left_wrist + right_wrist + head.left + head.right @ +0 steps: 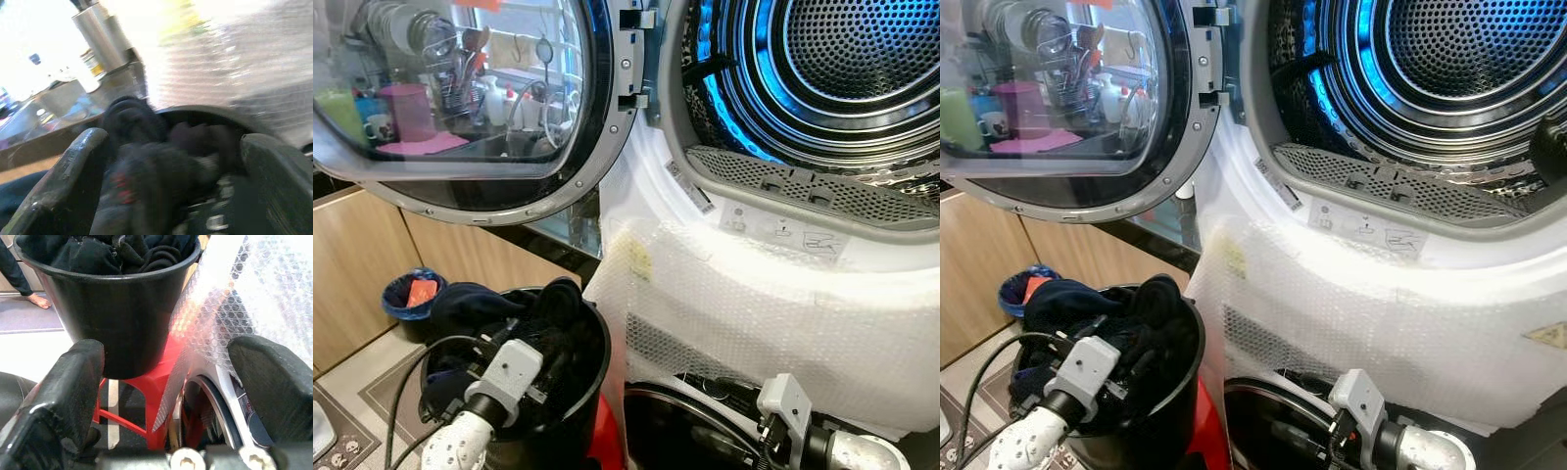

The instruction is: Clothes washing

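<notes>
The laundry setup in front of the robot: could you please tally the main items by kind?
Black bucket of dark clothes: 1
Red stool: 1
Open drum: 1
Round glass doors: 2
Grippers, left and right: 2
Total: 7

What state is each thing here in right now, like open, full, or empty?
Upper machine door: swung wide open.
Drum: lit blue, looks empty.
Black bucket: upright on a red stool, heaped with dark clothes.
Left gripper: open, over the clothes.
Right gripper: open, holding nothing, low beside the bucket.
</notes>
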Robot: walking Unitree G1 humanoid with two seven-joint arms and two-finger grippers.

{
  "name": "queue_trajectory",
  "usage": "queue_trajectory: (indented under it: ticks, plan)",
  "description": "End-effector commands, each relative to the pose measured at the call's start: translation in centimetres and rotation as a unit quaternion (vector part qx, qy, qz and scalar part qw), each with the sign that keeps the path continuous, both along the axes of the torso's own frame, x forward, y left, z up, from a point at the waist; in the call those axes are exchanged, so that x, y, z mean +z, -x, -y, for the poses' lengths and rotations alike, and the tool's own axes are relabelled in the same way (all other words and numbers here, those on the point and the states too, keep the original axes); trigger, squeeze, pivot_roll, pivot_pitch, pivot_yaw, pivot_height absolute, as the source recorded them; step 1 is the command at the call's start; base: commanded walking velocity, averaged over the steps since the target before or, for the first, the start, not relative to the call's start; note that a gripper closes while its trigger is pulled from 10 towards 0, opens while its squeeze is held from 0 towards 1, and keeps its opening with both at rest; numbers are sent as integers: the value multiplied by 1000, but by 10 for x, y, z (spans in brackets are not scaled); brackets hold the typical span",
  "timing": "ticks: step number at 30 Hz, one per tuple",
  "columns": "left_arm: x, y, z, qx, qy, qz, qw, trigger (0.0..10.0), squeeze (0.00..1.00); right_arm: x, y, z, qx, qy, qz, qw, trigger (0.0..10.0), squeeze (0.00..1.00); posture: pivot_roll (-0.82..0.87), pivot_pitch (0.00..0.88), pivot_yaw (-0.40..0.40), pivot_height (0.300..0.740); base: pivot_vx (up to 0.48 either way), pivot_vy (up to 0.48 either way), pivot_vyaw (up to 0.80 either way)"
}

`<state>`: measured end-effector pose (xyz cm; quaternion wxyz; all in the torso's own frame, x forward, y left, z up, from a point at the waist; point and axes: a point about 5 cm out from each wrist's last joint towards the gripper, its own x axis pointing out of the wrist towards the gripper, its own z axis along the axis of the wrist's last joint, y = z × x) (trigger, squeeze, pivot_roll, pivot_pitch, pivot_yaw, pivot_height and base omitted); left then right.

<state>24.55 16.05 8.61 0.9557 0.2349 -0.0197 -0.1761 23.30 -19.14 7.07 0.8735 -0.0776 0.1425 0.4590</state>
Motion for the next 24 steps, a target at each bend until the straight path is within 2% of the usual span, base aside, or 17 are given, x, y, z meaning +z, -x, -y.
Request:
queue_trajectory:
  ticks: [1,4,6,10,12,15,17,20,24]
  plan:
    - [-2,3,7,-14,6,-8,1000,10000,0,4,0,1,-3,0,4,1000,10000,0,27,0,-25,740,0,0,0]
    - [-5,5,8,-5,23,-18,1000,10000,0,4,0,2,-4,1,5,1000,10000,0,26,0,-24,740,0,0,0]
    - [-4,7,4,29,53,-16,998,10000,0,5,-1,4,-7,3,7,1000,10000,0,26,0,-24,740,0,0,0]
    - [0,7,0,59,67,-5,996,10000,0,5,0,4,-8,5,6,1000,10000,0,32,0,-27,740,0,0,0]
    - [5,7,-5,97,104,-3,990,10000,0,5,-1,3,-7,5,6,1000,10000,0,36,0,-29,740,0,0,0]
    - [8,8,-7,110,123,4,986,10000,0,5,-2,2,-5,5,6,1000,10000,0,43,0,-33,740,0,0,0]
    - [3,10,-10,129,147,-20,981,10000,0,5,-4,2,-3,6,7,1000,10000,0,49,0,-36,740,0,0,0]
    - [-4,12,-12,138,156,-40,977,10000,0,7,-5,2,-2,8,9,1000,10000,0,51,0,-41,740,0,0,0]
    - [-6,12,-14,151,161,-45,974,10000,0,7,-6,2,-1,9,10,1000,10000,0,49,0,-41,740,0,0,0]
